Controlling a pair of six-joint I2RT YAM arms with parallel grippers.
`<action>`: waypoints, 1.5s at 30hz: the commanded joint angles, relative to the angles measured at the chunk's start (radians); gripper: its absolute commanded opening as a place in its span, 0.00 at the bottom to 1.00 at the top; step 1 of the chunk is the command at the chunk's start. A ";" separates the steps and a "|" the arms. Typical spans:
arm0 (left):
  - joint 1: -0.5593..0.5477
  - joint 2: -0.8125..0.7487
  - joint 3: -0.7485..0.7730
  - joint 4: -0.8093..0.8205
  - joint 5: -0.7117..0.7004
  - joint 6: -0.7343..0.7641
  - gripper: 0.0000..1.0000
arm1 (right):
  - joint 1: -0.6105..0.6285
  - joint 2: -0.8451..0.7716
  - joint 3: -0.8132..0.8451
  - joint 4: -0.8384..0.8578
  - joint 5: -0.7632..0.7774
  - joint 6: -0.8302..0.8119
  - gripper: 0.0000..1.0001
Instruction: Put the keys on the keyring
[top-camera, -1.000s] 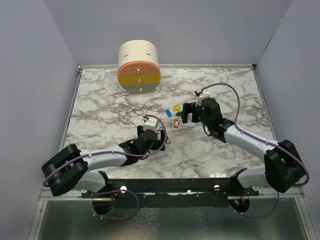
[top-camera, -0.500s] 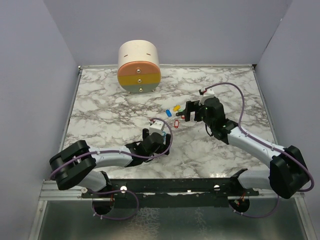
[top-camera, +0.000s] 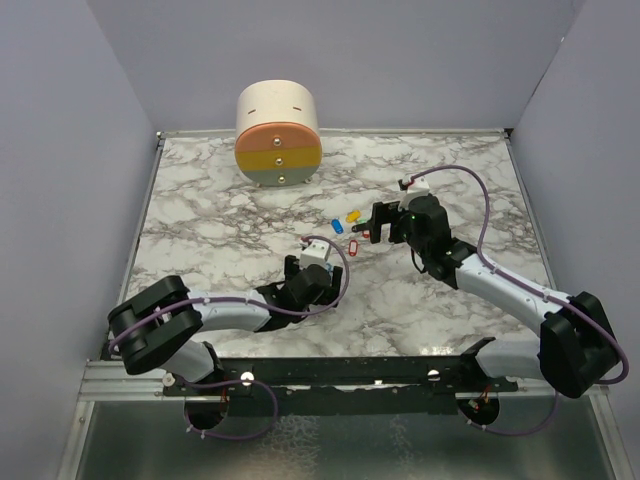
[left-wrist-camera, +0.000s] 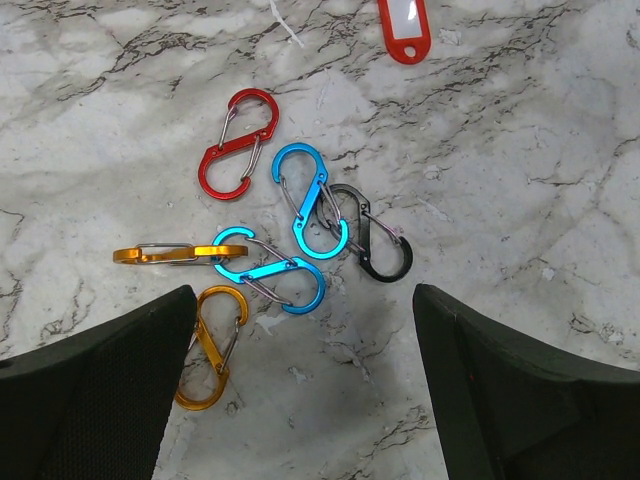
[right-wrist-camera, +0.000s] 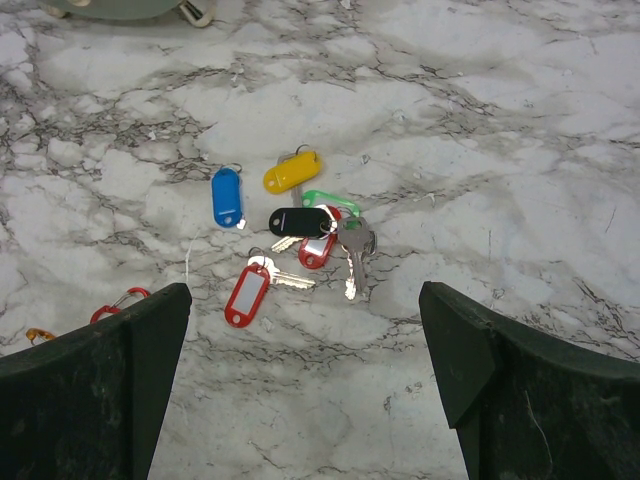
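The keys lie in a loose bunch with coloured tags: blue (right-wrist-camera: 227, 197), yellow (right-wrist-camera: 292, 172), green (right-wrist-camera: 330, 200), black (right-wrist-camera: 300, 221) and red (right-wrist-camera: 247, 294), with bare metal keys (right-wrist-camera: 352, 255) among them. My right gripper (right-wrist-camera: 305, 300) hovers open just short of them, nothing between its fingers. In the top view the bunch (top-camera: 350, 228) sits left of that gripper (top-camera: 372, 226). Several S-shaped keyring clips lie under my left gripper (left-wrist-camera: 302, 320): red (left-wrist-camera: 238, 143), blue (left-wrist-camera: 312, 200), black (left-wrist-camera: 375, 235) and orange (left-wrist-camera: 212, 345). The left gripper (top-camera: 318, 262) is open and empty above them.
A round wooden drawer unit (top-camera: 278, 135) with coloured fronts stands at the back left of the marble table (top-camera: 200, 220). A lone red tag (left-wrist-camera: 404, 28) lies beyond the clips. Purple walls close in both sides.
My left arm has edged right and down over the clips, its jaws a touch wider. The right gripper edged slightly right and up, still open.
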 joint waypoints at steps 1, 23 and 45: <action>0.012 0.035 0.035 0.034 -0.036 0.025 0.92 | 0.005 -0.011 -0.007 0.003 0.028 0.005 1.00; 0.137 0.013 0.046 0.093 0.023 0.108 0.92 | 0.005 0.013 -0.005 0.019 0.036 -0.003 1.00; 0.215 -0.185 -0.001 -0.006 0.000 0.041 0.93 | 0.005 0.373 0.139 0.083 -0.261 0.008 0.60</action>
